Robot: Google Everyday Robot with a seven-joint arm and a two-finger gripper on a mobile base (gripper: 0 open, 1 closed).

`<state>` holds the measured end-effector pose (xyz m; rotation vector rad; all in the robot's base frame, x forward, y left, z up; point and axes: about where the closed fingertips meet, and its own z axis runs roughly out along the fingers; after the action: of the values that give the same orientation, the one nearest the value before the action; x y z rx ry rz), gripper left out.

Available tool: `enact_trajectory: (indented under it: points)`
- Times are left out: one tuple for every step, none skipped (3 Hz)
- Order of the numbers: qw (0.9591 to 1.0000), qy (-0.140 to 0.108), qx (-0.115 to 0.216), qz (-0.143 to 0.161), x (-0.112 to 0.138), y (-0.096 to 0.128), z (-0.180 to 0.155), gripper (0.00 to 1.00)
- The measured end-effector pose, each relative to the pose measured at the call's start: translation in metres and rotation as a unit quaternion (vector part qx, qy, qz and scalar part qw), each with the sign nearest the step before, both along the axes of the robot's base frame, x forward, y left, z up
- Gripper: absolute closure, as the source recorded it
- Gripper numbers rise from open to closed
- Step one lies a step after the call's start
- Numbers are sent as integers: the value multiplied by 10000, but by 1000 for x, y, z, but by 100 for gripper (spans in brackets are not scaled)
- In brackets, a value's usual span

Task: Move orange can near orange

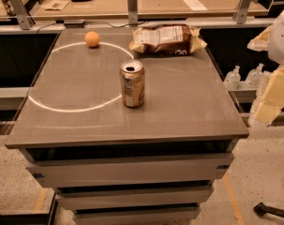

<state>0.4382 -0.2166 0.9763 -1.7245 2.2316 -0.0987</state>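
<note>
The orange can (132, 84) stands upright near the middle of the grey table (188, 111), silver top open, pale label panel facing left. The orange (92, 39) lies at the table's back left, well apart from the can, on the back arc of a white circle drawn on the tabletop. My gripper (267, 108) is part of the pale cream arm at the right edge of the view, off the table's right side and above tabletop level. It is far from the can and holds nothing that I can see.
A crinkled brown chip bag (167, 39) lies at the table's back right, behind the can. Drawers sit below the tabletop. A wooden bench (155, 1) with metal posts runs behind the table. Plastic bottles (244, 76) stand low at the right.
</note>
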Motion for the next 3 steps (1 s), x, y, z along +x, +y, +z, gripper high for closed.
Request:
enact_trajectory:
  points:
    - [10000,-1,2,0,0,0,0,0]
    - [9997,-67,232,60,0,0,0,0]
    - [9964,-159,814,159,-1,-1,-3,0]
